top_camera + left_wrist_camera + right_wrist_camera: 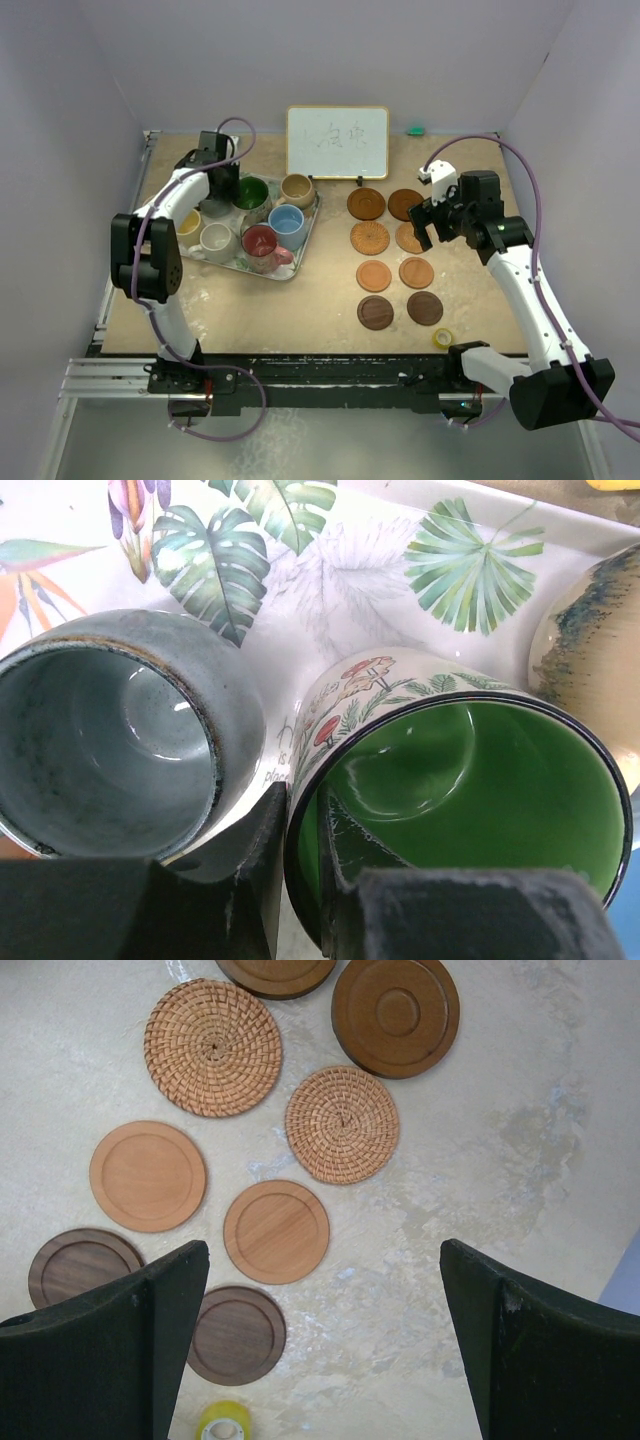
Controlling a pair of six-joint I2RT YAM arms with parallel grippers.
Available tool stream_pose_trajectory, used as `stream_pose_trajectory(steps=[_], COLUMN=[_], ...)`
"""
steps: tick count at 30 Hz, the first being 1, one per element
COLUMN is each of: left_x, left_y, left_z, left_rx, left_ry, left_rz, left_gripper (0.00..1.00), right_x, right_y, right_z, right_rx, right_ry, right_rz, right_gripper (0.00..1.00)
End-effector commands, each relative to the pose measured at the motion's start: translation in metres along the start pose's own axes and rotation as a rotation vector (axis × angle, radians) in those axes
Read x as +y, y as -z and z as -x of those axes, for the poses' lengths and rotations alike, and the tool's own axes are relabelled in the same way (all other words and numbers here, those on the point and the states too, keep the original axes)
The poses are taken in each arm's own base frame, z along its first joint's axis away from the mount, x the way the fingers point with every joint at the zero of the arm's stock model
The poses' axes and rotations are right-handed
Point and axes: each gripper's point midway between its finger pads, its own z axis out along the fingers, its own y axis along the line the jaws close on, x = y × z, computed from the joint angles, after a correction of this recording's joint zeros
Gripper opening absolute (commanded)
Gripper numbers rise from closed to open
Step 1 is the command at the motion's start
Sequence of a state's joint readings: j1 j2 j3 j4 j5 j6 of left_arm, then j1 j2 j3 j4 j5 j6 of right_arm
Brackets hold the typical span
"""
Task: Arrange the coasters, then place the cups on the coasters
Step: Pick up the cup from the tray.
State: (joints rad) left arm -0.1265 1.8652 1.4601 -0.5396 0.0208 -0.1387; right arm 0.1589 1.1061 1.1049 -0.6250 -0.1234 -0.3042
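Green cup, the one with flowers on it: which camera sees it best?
Left wrist view: the green cup is big at its lower right, the left gripper straddling its rim. Top view shows it tiny on the tray; right wrist view misses it.

You're working in a lab-style robot test cell, not a home: plain pale walls (60,150) box in a tan board table (300,310), your left arm (150,250) and right arm (530,290) are bolted to a metal rail (100,378) at its near edge, purple cables (538,200) loop off them, a small whiteboard (337,142) stands at the back, and the coasters (374,276) lie in neat pairs.
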Motion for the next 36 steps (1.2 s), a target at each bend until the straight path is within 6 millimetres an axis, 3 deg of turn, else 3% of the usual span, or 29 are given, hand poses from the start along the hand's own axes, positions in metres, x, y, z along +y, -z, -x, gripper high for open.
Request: stream_pose_trajectory(steps=[1,15,20,26,36], left_x=[-0.011,-0.019,-0.018,-0.019,-0.018], left_y=[0.011,0.033,0.032,0.018,-0.003], left_z=[0.031,0.075,0.073,0.062,0.055], left_rx=[-0.076,-0.177,-0.174,-0.137,-0.088], left_ry=[-0.011,0.013,0.004,-0.015,-0.064], left_rz=[-0.035,-0.060,-0.053,-0.061,-0.065], left_gripper=[0.06,0.03,0.03,0.04,0.25], right_x=[0.001,0.008,0.009,0.009,0.010], right_y=[0.007,0.004,0.000,-0.002,-0.003], right_z=[0.010,0.012,0.011,0.009,0.007], right_rx=[-0.039,-0.047,-0.036,-0.024,-0.016], right_ry=[0.019,0.020,0.014,0.012,0.013], right_rz=[0.004,0.050,0.062,0.064,0.071], right_gripper=[1.00,1.00,1.00,1.00,1.00])
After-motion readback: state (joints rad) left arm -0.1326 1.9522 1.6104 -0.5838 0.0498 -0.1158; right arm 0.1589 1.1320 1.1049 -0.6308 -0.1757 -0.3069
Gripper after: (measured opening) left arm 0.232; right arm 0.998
